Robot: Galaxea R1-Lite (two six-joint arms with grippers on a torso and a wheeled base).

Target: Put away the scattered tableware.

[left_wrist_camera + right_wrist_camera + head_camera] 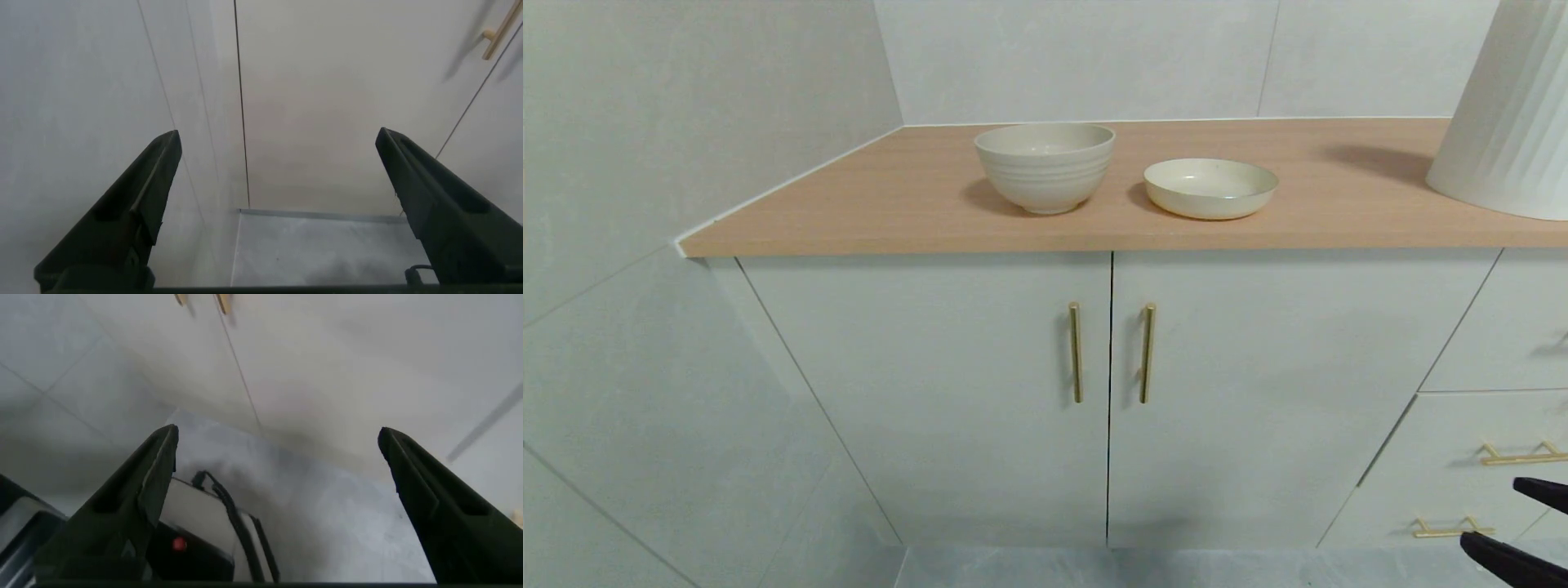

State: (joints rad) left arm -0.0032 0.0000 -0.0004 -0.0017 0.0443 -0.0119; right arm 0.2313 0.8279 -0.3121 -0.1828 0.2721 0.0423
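- You had the counter (pixel 849 214) ending in a straight front edge, with the deep bowl (pixel 1045 166) set back from that edge on the wood.
- Left of the deep bowl, the counter narrowed into a corner where two tiled walls met; a strip of bare wood lay between the bowl and the side wall.
- The deep bowl was round, pale cream and matte, with faint ridges ringing its outside, and it stood upright.
- The shallow dish (pixel 1210 188) sat just right of the deep bowl, apart from it; it was low, glossy and cream.
- Well right of the deep bowl stood a tall white ribbed container (pixel 1511 114), the bulkiest thing on that side.
- Below the deep bowl, two flat pale cabinet doors were shut, with slim gold bar handles (pixel 1076 353) on either side of their seam.
- Your right pincer (pixel 1490 510) hung low, far below and right of the deep bowl, near the drawer pulls (pixel 1523 453), its black fingers spread wide with nothing between them.
- Your left pincer (pixel 274 143) was also spread wide and held nothing, facing the cabinet foot and grey floor.
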